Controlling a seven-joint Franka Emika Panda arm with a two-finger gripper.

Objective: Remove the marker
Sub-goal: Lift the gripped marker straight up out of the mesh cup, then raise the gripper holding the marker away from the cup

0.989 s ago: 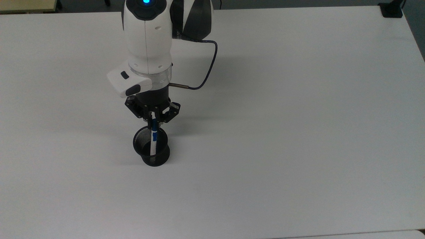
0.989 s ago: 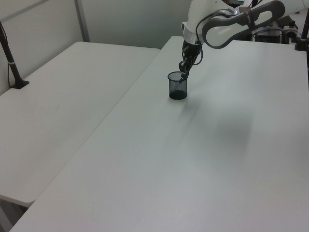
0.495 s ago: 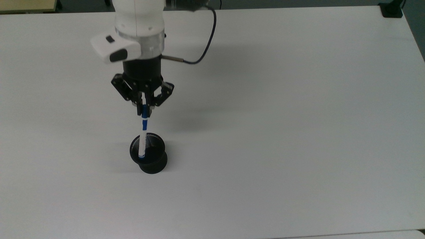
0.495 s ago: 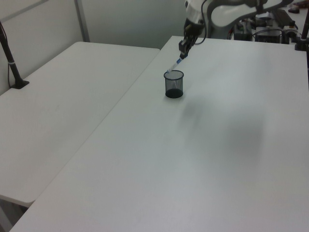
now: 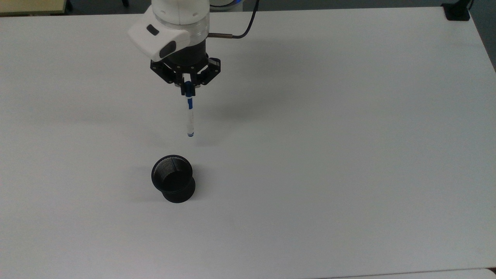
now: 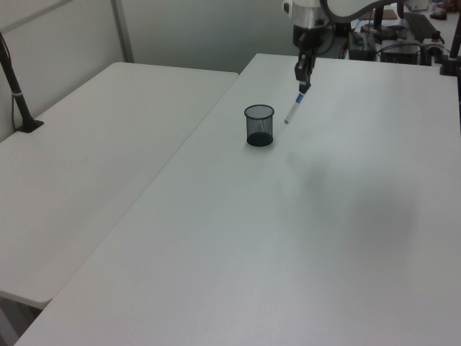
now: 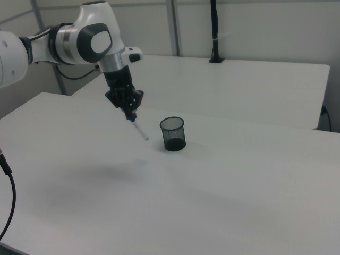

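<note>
Two white tables (image 6: 108,144) adjoin; a pale partition wall (image 7: 255,21) behind.

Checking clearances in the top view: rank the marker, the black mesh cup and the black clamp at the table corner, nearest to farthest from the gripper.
1. White, blue-capped marker: held in the gripper, hanging below.
2. Black mesh cup: lower down.
3. Black clamp: far top-right corner.

Sole obstacle: mesh cup (image 5: 173,184) on bare table (image 5: 348,155).
</note>
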